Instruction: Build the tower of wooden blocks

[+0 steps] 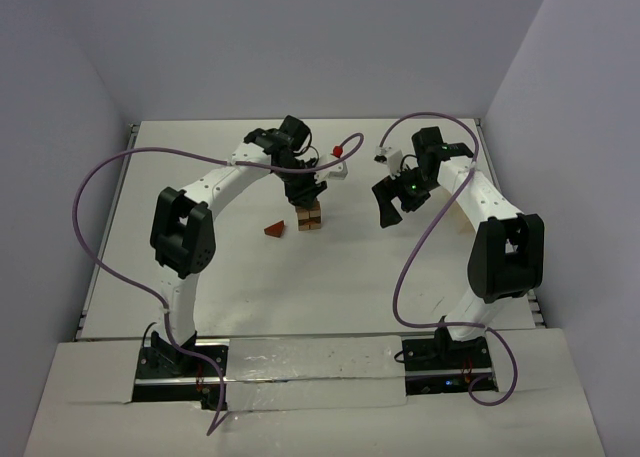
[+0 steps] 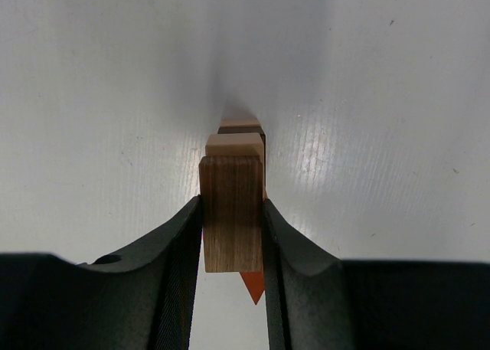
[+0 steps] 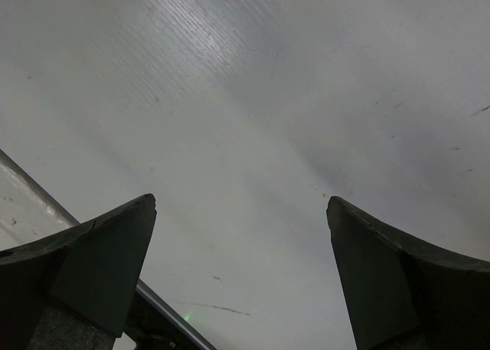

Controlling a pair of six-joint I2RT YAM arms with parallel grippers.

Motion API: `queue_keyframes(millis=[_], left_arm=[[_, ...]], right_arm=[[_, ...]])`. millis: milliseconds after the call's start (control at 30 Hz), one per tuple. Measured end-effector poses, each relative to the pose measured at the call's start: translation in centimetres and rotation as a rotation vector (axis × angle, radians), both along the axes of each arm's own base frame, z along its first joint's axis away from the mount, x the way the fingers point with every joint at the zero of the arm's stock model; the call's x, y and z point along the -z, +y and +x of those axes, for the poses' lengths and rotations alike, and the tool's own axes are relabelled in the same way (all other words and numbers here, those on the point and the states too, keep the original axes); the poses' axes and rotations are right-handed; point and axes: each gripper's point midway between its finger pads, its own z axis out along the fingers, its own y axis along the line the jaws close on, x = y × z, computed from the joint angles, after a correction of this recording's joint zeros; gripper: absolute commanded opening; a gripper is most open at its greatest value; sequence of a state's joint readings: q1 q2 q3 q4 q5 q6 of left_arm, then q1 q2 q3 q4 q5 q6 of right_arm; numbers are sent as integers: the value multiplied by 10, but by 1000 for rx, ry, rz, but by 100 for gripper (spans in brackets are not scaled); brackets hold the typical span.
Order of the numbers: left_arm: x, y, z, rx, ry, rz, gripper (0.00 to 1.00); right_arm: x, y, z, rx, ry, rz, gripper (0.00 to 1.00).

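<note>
Now we see the left gripper (image 2: 232, 204) pinching a dark brown wooden block with vertical grain (image 2: 230, 231). Its two black fingers (image 2: 184, 250) press against the block's left and right faces. Just beyond that block in the left wrist view sit a pale tan wooden block (image 2: 234, 145) and, further on, a darker brown block (image 2: 241, 125), all three in one line. We cannot tell whether the held block touches the tan one.

An orange-red pointed tip (image 2: 253, 286) pokes out under the held block, between the fingers. We cannot say what piece it belongs to.

From above, the left gripper (image 1: 304, 191) hangs directly over the small stack of tan and reddish wooden blocks (image 1: 310, 218). The stack stands near the middle of the white table (image 1: 200, 177). A reddish-brown triangular wooden piece (image 1: 274, 229) lies flat on the table just to the left of the stack and apart from it.

The right gripper (image 1: 388, 205) is well off to the right of the stack, raised above the table. In its own camera the right gripper (image 3: 241, 204) has its dark fingers (image 3: 107, 266) spread wide, with only the white surface showing in the gap. It holds no block and none lies beneath it.
</note>
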State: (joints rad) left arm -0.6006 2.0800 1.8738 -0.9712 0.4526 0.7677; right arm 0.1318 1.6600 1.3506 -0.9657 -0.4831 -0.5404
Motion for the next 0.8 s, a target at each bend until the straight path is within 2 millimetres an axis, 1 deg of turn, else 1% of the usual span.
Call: queue_keyframes(millis=[800], left_arm=[[-3, 1, -1, 0, 5, 3, 34]], right_arm=[[1, 0, 0, 0, 2, 0, 100]])
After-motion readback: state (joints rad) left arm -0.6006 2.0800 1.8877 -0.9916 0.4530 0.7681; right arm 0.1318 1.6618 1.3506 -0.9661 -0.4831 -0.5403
